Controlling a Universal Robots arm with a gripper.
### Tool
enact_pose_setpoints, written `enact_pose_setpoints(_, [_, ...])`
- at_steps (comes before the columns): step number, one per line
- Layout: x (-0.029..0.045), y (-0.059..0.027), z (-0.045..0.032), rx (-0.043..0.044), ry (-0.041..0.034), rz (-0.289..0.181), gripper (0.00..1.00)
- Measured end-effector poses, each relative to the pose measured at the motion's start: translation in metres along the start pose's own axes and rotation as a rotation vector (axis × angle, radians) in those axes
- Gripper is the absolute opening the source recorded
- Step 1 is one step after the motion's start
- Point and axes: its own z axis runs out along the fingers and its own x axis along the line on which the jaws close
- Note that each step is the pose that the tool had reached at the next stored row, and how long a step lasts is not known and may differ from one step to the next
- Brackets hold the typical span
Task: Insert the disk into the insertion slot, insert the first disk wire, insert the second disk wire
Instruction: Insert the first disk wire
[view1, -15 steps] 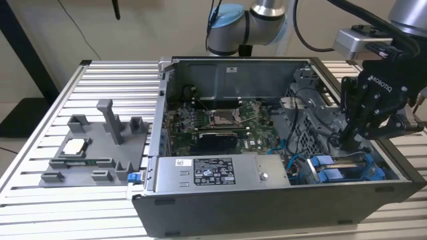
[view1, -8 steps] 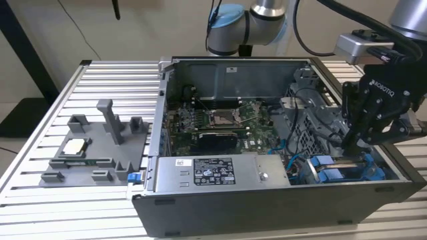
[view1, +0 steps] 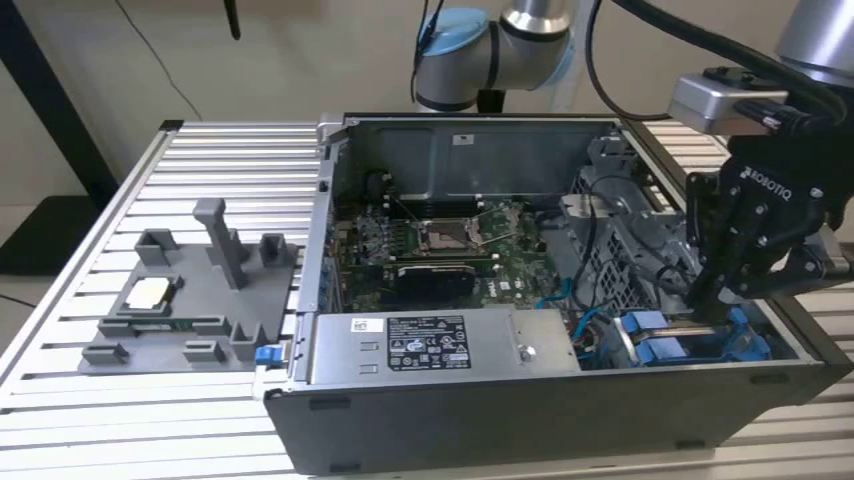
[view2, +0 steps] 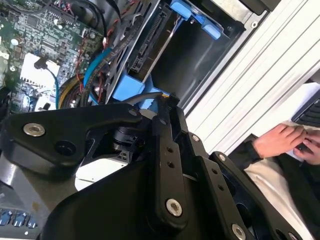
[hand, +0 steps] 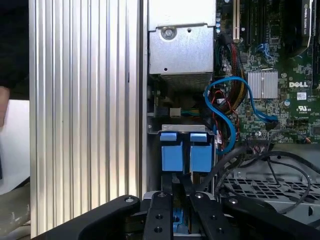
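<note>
Blue plastic marks the disk (hand: 171, 155): it sits already in the insertion slot (hand: 185, 128), at the front corner of the computer case (view1: 534, 420), on the exterior view's right. My pincer (hand: 176, 181) hangs low, just over the blue frame, near a blue cable (hand: 226, 78). The pincer is nearly closed. The case stands on the ribbed tabletop (view1: 200, 160).
</note>
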Motion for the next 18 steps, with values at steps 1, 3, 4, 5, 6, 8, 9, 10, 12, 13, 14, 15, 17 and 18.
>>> enact_pose_setpoints(1, [0.0, 0.0, 0.0003, 0.0004, 0.0049, 0.0, 0.19])
enact_pose_setpoints(3, [-0.0001, 0.0, 0.0007, 0.0012, 0.0147, 0.001, 0.19])
enact_pose_setpoints(4, [-0.0001, -0.0001, 0.001, 0.0018, 0.0189, 0.001, 0.19])
enact_pose_setpoints(5, [-0.0002, 0.0, 0.0015, 0.0033, 0.0232, 0.002, 0.19])
enact_pose_setpoints(6, [-0.0002, -0.0001, 0.0019, 0.0052, 0.027, 0.003, 0.19])
enact_pose_setpoints(8, [-0.0003, -0.0001, 0.0037, 0.0115, 0.0313, 0.004, 0.19])
enact_pose_setpoints(9, [-0.0005, -0.0002, 0.0046, 0.0174, 0.0311, 0.005, 0.19])
enact_pose_setpoints(10, [-0.0005, -0.0003, 0.0049, 0.0224, 0.0283, 0.006, 0.19])
enact_pose_setpoints(12, [-0.0006, -0.0004, 0.0056, 0.0266, 0.0055, 0.006, 0.19])
enact_pose_setpoints(13, [-0.0006, -0.0004, 0.0057, 0.0283, -0.011, 0.005, 0.19])
enact_pose_setpoints(14, [-0.0006, -0.0003, 0.0058, 0.0299, -0.0292, 0.005, 0.19])
enact_pose_setpoints(15, [-0.0005, -0.0003, 0.0059, 0.0315, -0.0472, 0.005, 0.19])
enact_pose_setpoints(17, [0.0008, -0.0003, 0.0061, 0.0358, -0.0764, 0.004, 0.19])
enact_pose_setpoints(18, [0.0017, -0.0003, 0.0065, 0.0392, -0.0855, 0.004, 0.19])
